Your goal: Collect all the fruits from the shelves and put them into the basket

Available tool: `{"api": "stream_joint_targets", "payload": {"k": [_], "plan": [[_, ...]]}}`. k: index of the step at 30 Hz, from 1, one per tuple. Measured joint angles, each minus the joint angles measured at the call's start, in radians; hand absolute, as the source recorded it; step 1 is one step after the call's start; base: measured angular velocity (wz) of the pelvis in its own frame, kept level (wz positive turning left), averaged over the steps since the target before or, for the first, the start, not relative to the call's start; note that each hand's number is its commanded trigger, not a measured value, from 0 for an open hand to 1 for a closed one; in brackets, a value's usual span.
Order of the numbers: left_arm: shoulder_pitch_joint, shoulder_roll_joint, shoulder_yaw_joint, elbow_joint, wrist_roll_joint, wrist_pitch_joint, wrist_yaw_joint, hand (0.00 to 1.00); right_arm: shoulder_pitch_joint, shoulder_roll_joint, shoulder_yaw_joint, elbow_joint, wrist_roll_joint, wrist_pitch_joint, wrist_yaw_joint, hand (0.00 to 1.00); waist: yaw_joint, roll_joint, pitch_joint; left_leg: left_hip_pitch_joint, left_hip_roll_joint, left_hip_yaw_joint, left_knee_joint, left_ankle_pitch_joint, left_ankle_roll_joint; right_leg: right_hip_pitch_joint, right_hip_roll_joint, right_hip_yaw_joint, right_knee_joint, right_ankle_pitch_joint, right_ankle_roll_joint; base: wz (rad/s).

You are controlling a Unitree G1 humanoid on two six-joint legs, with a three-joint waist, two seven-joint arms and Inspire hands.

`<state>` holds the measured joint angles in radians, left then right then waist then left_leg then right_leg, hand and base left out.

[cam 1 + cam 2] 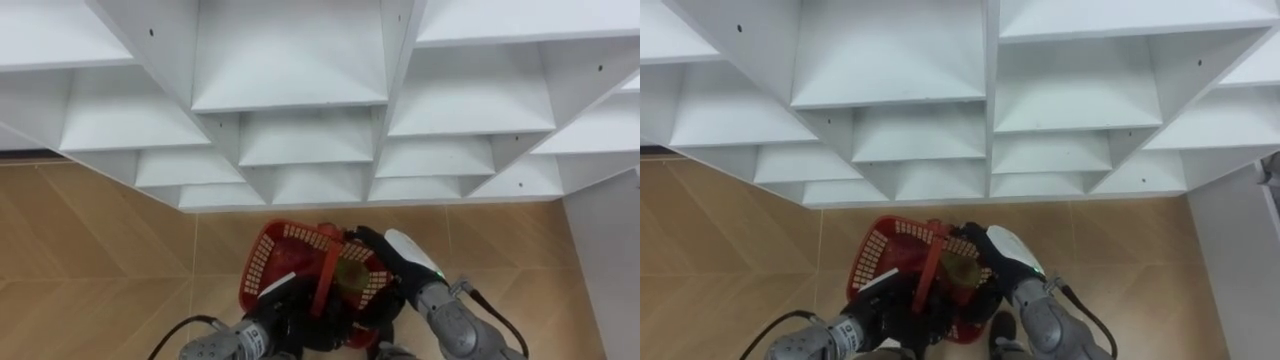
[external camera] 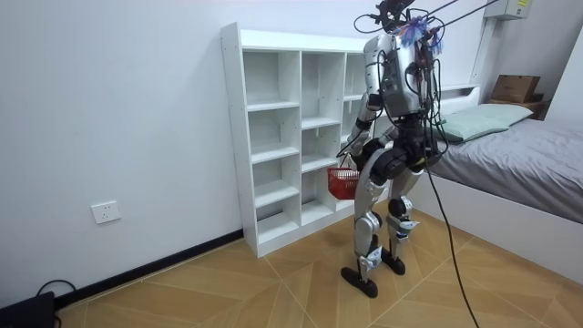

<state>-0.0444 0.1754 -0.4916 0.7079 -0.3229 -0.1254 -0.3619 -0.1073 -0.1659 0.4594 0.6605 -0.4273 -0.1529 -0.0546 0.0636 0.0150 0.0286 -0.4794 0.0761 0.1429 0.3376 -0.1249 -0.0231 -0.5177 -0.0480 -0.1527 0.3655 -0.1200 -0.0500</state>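
My left hand (image 1: 285, 303) clamped the red basket (image 1: 262, 262) by its handle. One fruit (image 1: 352, 274) sat inside, under my right hand (image 1: 400, 250) (open, holding nothing). The closet (image 1: 290, 60) beyond the basket looked bare, so collecting seemed nearly done.

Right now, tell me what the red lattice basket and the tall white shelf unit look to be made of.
Red lattice basket: likely moulded plastic, sheen unclear; even red colour, open grid walls, stiff handle. Tall white shelf unit: probably laminated or painted board, smooth matt white; flat thin panels with small drilled holes. Its core cannot be told.
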Motion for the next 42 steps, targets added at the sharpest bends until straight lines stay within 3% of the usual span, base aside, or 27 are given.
{"api": "stream_joint_targets", "payload": {"k": [9, 14, 19, 24, 28, 33, 36, 38, 42], "plan": [[0.001, 0.022, 0.019, 0.02, 0.013, -0.005, 0.039, 1.0, 0.012, 0.0, 0.001, 0.084, 0.108, -0.05, 0.017, 0.0, 0.014, 0.007, -0.0026, 0.066, 0.0, -0.006, -0.018, -0.002, -0.003, 0.07, 0.009, -0.009, -0.023, 0.002, 0.001, 0.01], [0.023, 0.029, 0.053, 0.028, 0.099, -0.008, 0.062, 1.0, 0.043, -0.006, -0.005, 0.088, 0.183, -0.06, 0.037, 0.0, 0.014, 0.009, -0.0043, 0.114, -0.001, -0.011, -0.038, -0.002, -0.004, 0.121, 0.01, -0.015, -0.045, 0.002, 0.002, 0.03], [0.061, 0.029, 0.098, 0.147, 0.12, -0.03, 0.074, 1.0, 0.085, -0.017, -0.014, 0.133, 0.27, -0.075, 0.067, 0.0, -0.007, 0.007, -0.011, 0.203, -0.004, -0.012, -0.08, -0.002, -0.006, 0.212, 0.014, -0.017, -0.078, -0.002, 0.008, 0.02], [0.115, 0.035, 0.201, 0.21, 0.114, -0.045, 0.119, 1.0, 0.163, -0.07, -0.119, 0.172, 0.316, -0.074, 0.066, 0.0, -0.016, -0.004, -0.017, 0.274, -0.006, -0.018, -0.108, -0.005, -0.01, 0.293, 0.02, -0.018, -0.115, -0.007, 0.016, 0.07], [0.149, 0.037, 0.26, 0.259, 0.095, -0.056, 0.155, 1.0, 0.208, -0.066, -0.184, 0.179, 0.315, -0.074, 0.057, 0.0, -0.031, -0.018, -0.0227, 0.326, -0.006, -0.018, -0.128, -0.007, -0.013, 0.341, 0.025, -0.015, -0.13, -0.013, 0.017, -0.01], [0.191, 0.034, 0.391, 0.329, 0.061, -0.066, 0.163, 1.0, 0.271, -0.054, -0.244, 0.196, 0.313, -0.075, 0.058, 0.0, -0.028, -0.042, -0.0294, 0.398, -0.005, -0.016, -0.154, -0.013, -0.019, 0.413, 0.032, -0.012, -0.164, -0.018, 0.02, -0.01], [0.229, 0.033, 0.423, 0.343, 0.015, -0.067, 0.163, 1.0, 0.295, -0.051, -0.276, 0.203, 0.313, -0.073, 0.053, 0.0, -0.027, -0.04, -0.0291, 0.437, -0.005, -0.018, -0.172, -0.016, -0.02, 0.446, 0.035, -0.013, -0.182, -0.018, 0.022, 0.0], [0.231, 0.031, 0.432, 0.38, -0.004, -0.067, 0.163, 1.0, 0.286, -0.044, -0.29, 0.244, 0.314, -0.071, 0.043, 0.0, -0.029, -0.038, -0.0304, 0.448, -0.006, -0.017, -0.174, -0.018, -0.02, 0.454, 0.035, -0.012, -0.182, -0.02, 0.024, 0.0], [0.226, 0.016, 0.455, 0.423, -0.04, -0.066, 0.164, 1.0, 0.265, -0.02, -0.329, 0.363, 0.336, -0.062, 0.043, 0.0, -0.029, -0.03, -0.0256, 0.468, -0.007, -0.022, -0.174, -0.024, -0.021, 0.478, 0.034, -0.016, -0.182, -0.028, 0.025, 0.02]]}}
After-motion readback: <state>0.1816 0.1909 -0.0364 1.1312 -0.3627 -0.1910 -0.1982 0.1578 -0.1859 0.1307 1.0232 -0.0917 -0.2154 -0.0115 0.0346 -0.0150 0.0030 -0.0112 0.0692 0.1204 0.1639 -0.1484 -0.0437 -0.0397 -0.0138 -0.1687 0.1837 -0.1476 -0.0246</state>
